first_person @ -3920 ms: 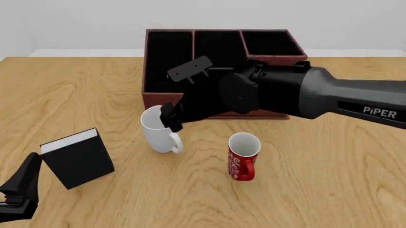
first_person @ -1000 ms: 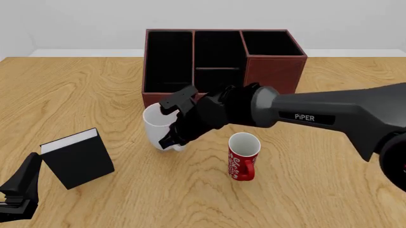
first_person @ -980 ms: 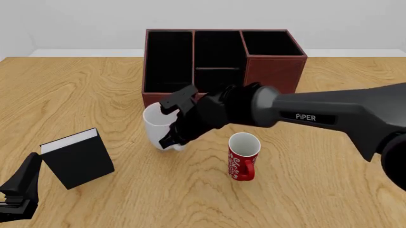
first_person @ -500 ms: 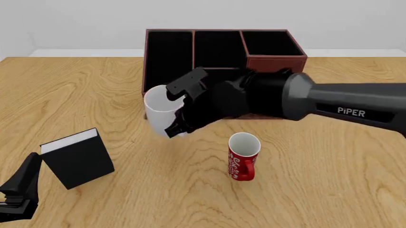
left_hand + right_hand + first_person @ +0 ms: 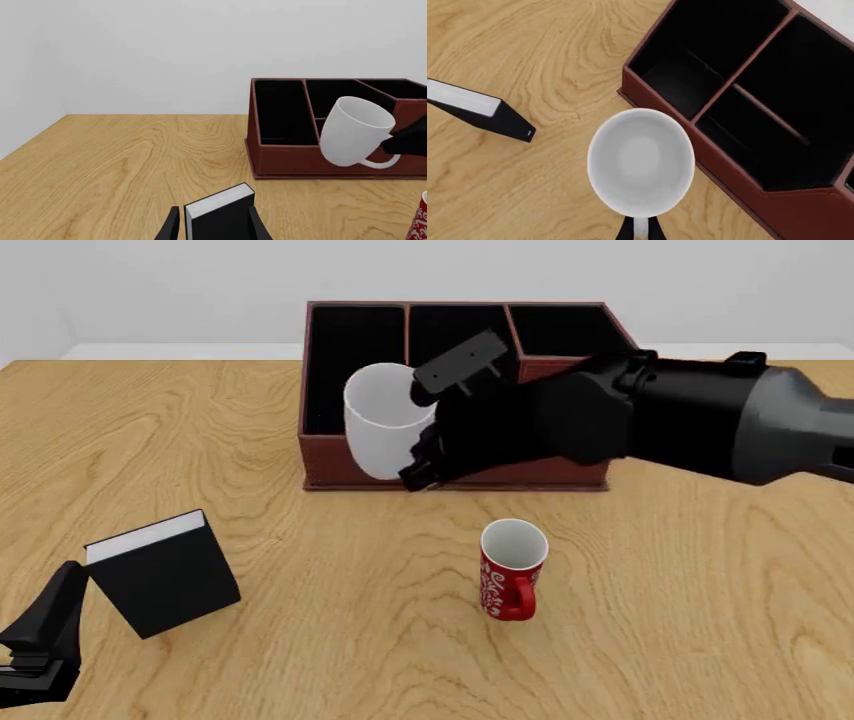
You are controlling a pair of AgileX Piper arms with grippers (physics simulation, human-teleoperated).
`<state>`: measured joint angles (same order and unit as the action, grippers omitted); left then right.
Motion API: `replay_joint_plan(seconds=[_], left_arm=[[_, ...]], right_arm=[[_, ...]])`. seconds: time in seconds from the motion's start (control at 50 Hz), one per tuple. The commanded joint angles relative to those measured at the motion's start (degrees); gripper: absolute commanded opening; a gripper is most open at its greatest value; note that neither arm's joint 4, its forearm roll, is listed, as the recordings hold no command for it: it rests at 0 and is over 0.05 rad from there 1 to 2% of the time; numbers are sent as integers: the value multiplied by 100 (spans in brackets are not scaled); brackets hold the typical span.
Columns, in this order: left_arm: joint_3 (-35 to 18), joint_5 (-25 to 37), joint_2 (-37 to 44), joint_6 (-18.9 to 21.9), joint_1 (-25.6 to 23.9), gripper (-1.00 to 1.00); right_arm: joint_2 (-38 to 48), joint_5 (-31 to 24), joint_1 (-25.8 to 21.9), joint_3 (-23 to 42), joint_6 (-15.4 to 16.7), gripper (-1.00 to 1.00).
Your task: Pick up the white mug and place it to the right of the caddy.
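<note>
The white mug (image 5: 384, 420) hangs tilted in the air in front of the caddy's (image 5: 324, 460) left compartments. My right gripper (image 5: 416, 472) is shut on its loop handle. In the right wrist view I look down into the mug (image 5: 640, 160), with the fingers (image 5: 639, 230) pinching the handle and the caddy (image 5: 800, 210) beside it. The left wrist view shows the mug (image 5: 353, 131) off the table against the caddy's front (image 5: 300, 160). My left gripper (image 5: 60, 600) rests open at the near left table edge, holding nothing.
A red patterned mug (image 5: 511, 575) stands upright in front of the caddy, below my right arm. A black book with white pages (image 5: 160, 575) stands at the near left, just ahead of my left gripper (image 5: 215, 230).
My right gripper has lifted the white mug off the table and carried it up and to the right, toward the caddy. The left arm, red mug and book have not moved.
</note>
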<state>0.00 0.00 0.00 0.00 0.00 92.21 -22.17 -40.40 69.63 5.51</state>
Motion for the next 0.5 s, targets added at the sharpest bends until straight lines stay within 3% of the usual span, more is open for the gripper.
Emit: replay_joint_plan(seconds=[0.02,0.28,0.5], left_arm=[[0,0,0,0,0,100],[0,0,0,0,0,100],[0,0,0,0,0,100]], right_arm=[[-561,112,256,-285,27,-100],[-1206,89,451,-519,45,-100],[-2138,58,921,-861,130,-100]])
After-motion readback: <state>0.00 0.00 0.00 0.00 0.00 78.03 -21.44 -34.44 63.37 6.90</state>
